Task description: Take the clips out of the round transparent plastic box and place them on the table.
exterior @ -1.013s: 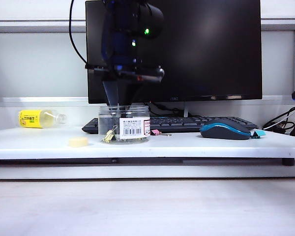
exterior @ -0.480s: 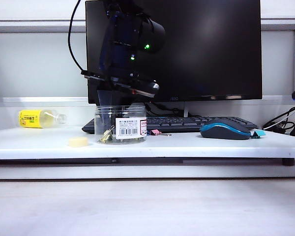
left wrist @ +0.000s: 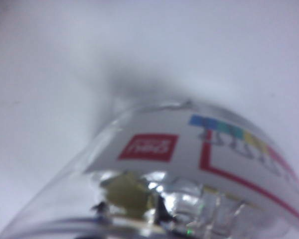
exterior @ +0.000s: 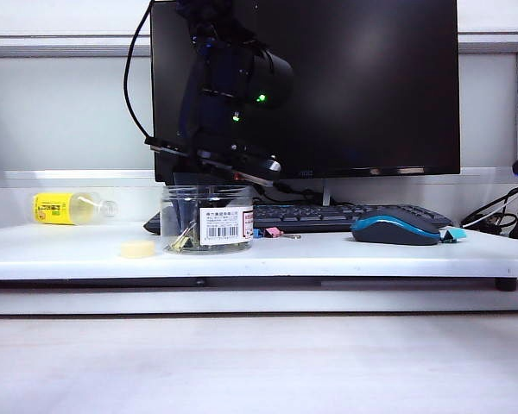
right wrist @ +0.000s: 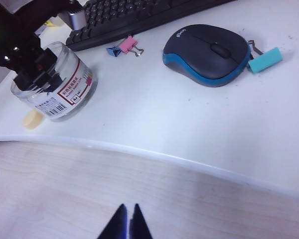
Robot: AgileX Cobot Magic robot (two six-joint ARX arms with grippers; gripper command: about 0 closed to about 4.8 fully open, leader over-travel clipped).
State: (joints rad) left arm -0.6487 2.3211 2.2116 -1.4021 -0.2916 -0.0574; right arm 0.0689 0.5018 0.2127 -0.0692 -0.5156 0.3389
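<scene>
The round transparent plastic box (exterior: 206,219) stands upright on the white table (exterior: 328,252), yellow clips (exterior: 183,239) inside, pink and blue clips (right wrist: 124,47) lying beside it.

On the table (exterior: 345,252), the box (exterior: 206,220) stands left of the mouse (exterior: 395,228), before the keyboard (exterior: 328,216) and monitor (exterior: 363,86). A clip (exterior: 183,240) lies inside. The left gripper (exterior: 209,183) reaches into the box; the right gripper (right wrist: 127,225) hangs over the floor, well apart.

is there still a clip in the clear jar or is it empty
Not empty: a yellow clip lies at the bottom of the jar, with the left gripper reaching in.
</scene>
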